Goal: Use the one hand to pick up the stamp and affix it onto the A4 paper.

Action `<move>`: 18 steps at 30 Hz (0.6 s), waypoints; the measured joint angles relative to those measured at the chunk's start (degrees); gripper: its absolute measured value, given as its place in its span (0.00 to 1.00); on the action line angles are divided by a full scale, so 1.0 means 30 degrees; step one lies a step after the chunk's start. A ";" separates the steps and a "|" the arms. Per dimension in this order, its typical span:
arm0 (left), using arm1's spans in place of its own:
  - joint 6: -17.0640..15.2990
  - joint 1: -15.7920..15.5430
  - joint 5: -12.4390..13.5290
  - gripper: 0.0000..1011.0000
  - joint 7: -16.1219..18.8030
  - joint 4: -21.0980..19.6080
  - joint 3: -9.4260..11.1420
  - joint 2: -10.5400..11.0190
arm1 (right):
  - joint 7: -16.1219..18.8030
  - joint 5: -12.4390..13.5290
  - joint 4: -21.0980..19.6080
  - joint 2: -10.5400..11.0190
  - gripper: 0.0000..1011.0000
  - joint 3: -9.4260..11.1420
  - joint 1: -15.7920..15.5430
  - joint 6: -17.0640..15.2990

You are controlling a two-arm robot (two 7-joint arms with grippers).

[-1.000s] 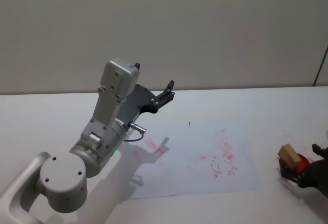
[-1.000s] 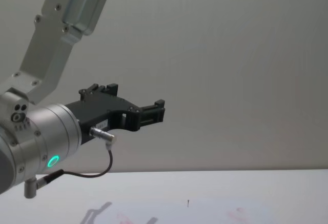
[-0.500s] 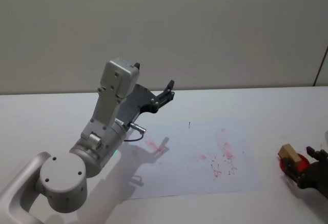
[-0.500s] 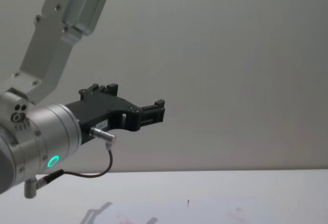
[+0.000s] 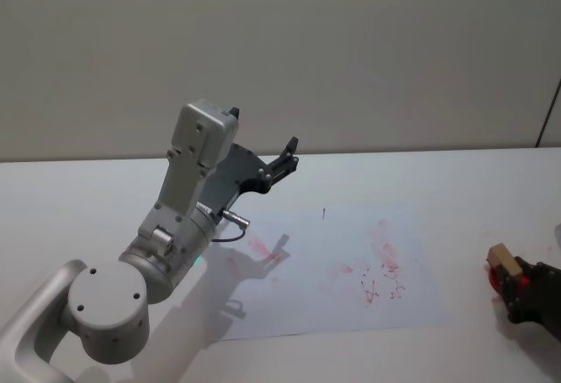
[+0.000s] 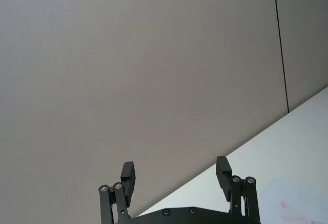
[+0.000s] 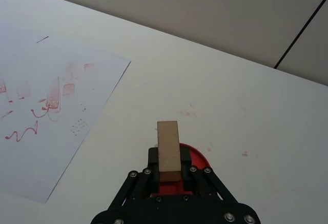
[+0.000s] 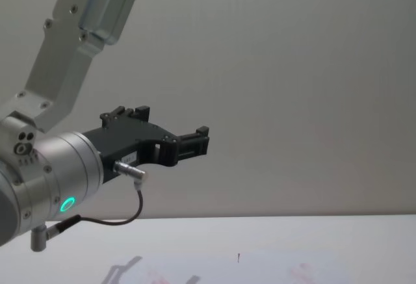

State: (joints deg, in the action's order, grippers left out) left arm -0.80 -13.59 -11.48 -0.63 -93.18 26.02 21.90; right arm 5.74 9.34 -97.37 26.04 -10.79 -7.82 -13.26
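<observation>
The stamp [image 7: 168, 149], a pale wood-coloured block, stands upright between the fingers of my right gripper [image 7: 169, 171], which is shut on it. In the head view the stamp [image 5: 500, 256] and right gripper [image 5: 510, 274] are at the table's right edge, off to the right of the A4 paper [image 5: 342, 269]. The white sheet carries red prints and a small dark tick; its corner [image 7: 46, 126] also shows in the right wrist view. My left gripper [image 5: 287, 154] is parked, raised high over the table's left, open [image 6: 174, 174] and holding nothing.
A round red ink pad [image 7: 197, 157] lies on the white table right under the held stamp. A few red smudges mark the table [image 7: 241, 116] beyond it. The thick silver left arm [image 5: 175, 225] stands over the paper's left edge.
My right gripper has closed on the stamp, and less of the red pad shows in the head view. The left arm has not moved.
</observation>
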 joint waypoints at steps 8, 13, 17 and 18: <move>0.0000 0.0000 0.0000 0.99 0.0001 0.0000 0.0000 0.0000 | 0.0205 0.0032 -0.0106 -0.0055 0.21 -0.0012 -0.0039 0.0305; 0.0000 0.0000 0.0000 0.99 0.0001 0.0000 0.0000 0.0000 | 0.0547 0.0121 -0.0419 -0.0060 0.21 -0.0033 -0.0095 0.0699; 0.0000 0.0000 0.0001 0.99 0.0000 0.0000 0.0000 0.0000 | 0.0981 0.0240 -0.0789 -0.0060 0.21 -0.0072 -0.0152 0.1044; 0.0001 0.0000 0.0000 0.99 0.0000 0.0000 0.0000 0.0001 | 0.1173 0.0285 -0.0951 -0.0060 0.21 -0.0093 -0.0172 0.1165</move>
State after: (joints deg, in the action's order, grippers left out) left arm -0.79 -13.59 -11.48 -0.63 -93.18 26.02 21.90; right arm 9.26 10.20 -100.22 25.86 -11.07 -8.34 -9.77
